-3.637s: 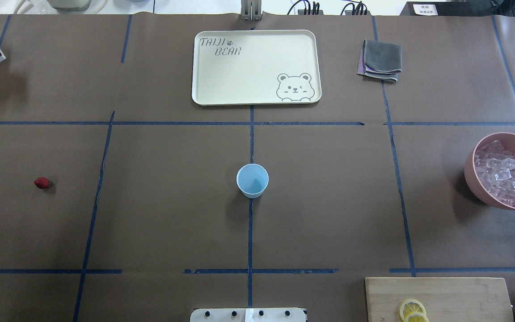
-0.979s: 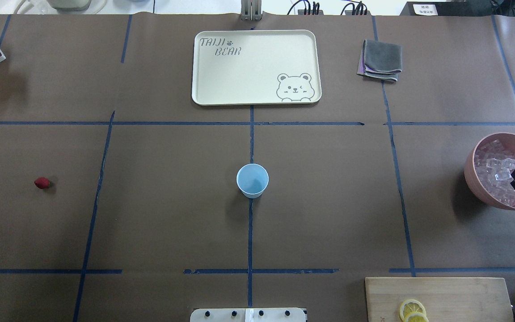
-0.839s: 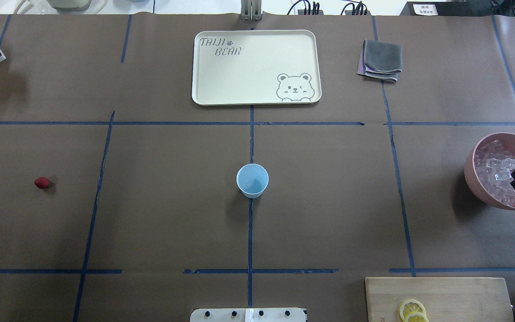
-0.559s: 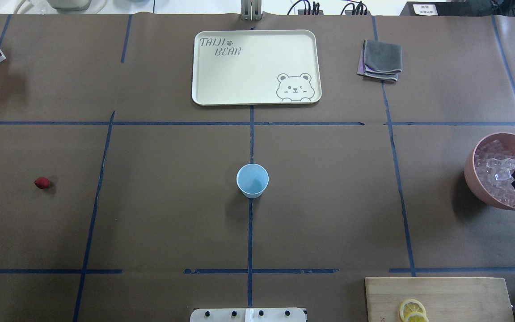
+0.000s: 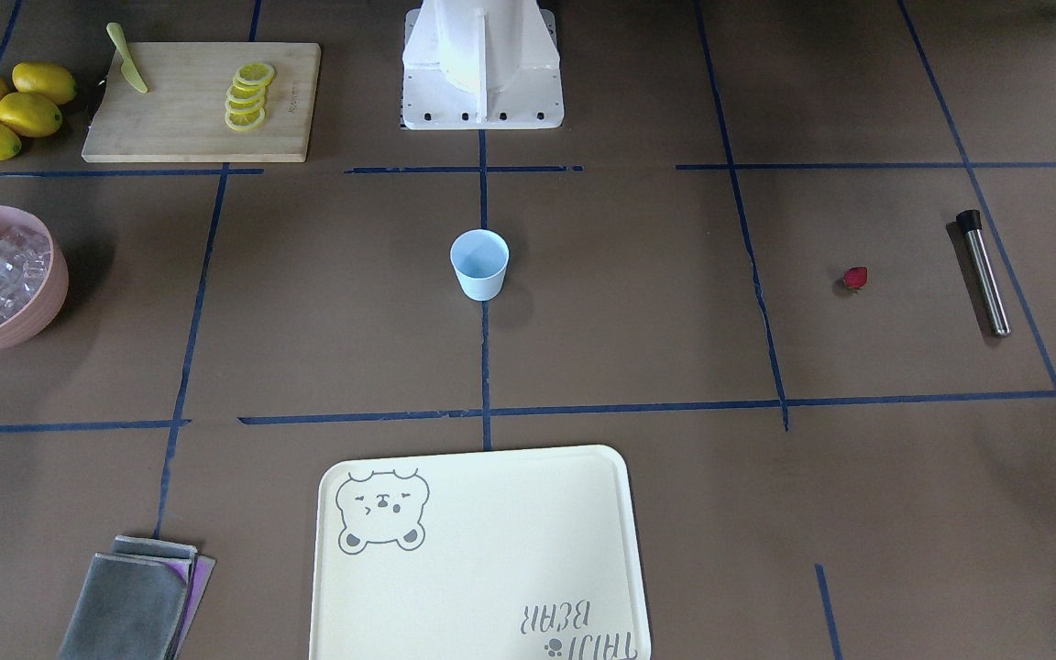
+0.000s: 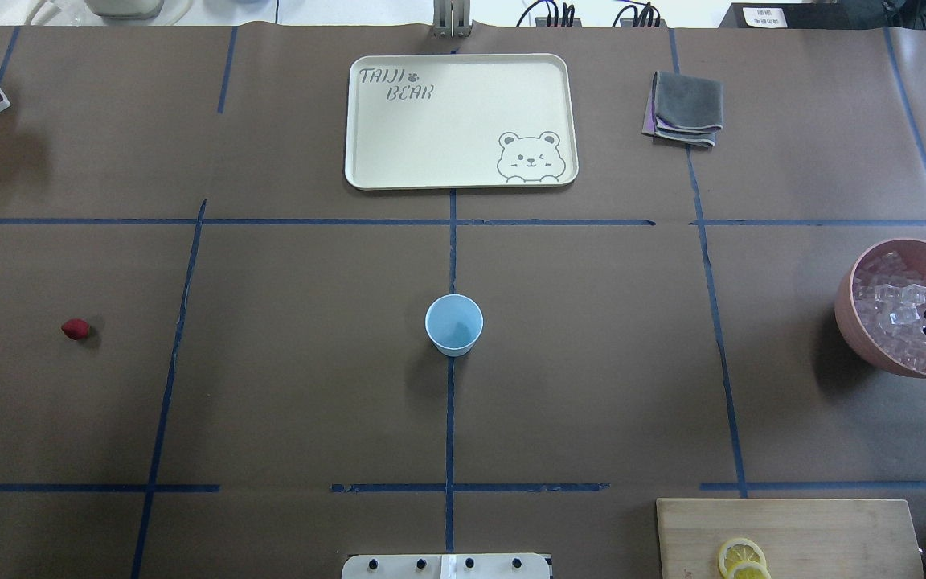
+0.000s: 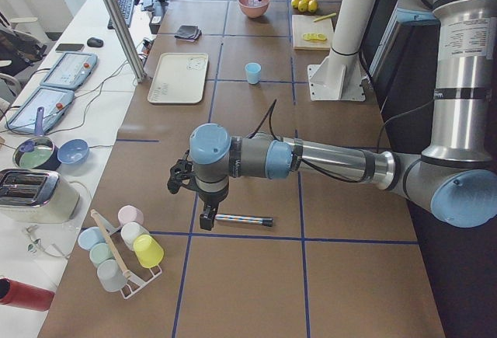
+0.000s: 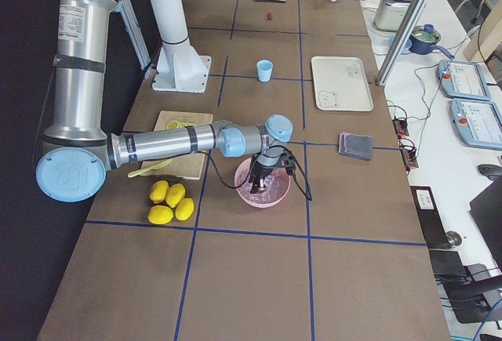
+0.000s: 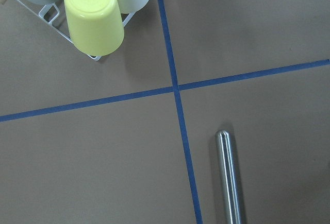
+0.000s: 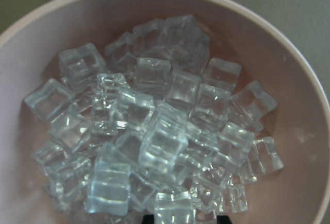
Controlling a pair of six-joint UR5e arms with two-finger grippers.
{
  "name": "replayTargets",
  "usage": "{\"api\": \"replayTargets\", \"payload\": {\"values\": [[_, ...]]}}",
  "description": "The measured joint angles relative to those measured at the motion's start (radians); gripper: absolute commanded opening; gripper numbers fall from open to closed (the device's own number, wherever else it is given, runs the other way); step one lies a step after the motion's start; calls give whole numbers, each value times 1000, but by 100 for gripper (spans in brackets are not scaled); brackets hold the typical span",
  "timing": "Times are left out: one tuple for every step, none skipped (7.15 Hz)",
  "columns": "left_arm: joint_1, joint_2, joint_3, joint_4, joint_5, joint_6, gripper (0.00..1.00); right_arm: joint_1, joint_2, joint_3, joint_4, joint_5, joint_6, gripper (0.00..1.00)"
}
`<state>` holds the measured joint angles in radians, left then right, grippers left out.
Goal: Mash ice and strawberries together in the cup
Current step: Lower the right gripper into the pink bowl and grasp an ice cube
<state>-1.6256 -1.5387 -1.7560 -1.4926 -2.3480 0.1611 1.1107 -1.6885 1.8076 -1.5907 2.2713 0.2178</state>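
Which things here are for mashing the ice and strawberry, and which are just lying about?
For the job: cup, ice, pink bowl holding it, strawberry, probably the metal rod.
Lying about: tray, folded cloths, cutting board, lemon slices, whole lemons, rack of cups.

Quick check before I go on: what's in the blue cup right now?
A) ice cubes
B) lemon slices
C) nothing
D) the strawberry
C: from overhead the cup shows a bare blue inside; the strawberry lies out on the table and the ice is in the pink bowl.
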Motion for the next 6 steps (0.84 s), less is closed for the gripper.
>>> {"api": "replayTargets", "payload": {"values": [[0, 1, -1, 0, 0, 0, 100, -1, 3, -3, 0, -3, 0, 50], [-1, 5, -3, 0, 0, 0, 100, -2, 9, -8, 0, -5, 1, 50], [-1, 10, -9, 0, 0, 0, 100, -4, 15, -12, 0, -5, 1, 48], [-2, 17, -17, 0, 0, 0, 100, -6, 18, -13, 0, -5, 1, 30], [-2, 22, -26, 1, 0, 0, 100, -7, 19, -14, 0, -5, 2, 3], [-2, 25, -32, 2, 0, 0, 100, -7, 20, -14, 0, -4, 1, 0]]}}
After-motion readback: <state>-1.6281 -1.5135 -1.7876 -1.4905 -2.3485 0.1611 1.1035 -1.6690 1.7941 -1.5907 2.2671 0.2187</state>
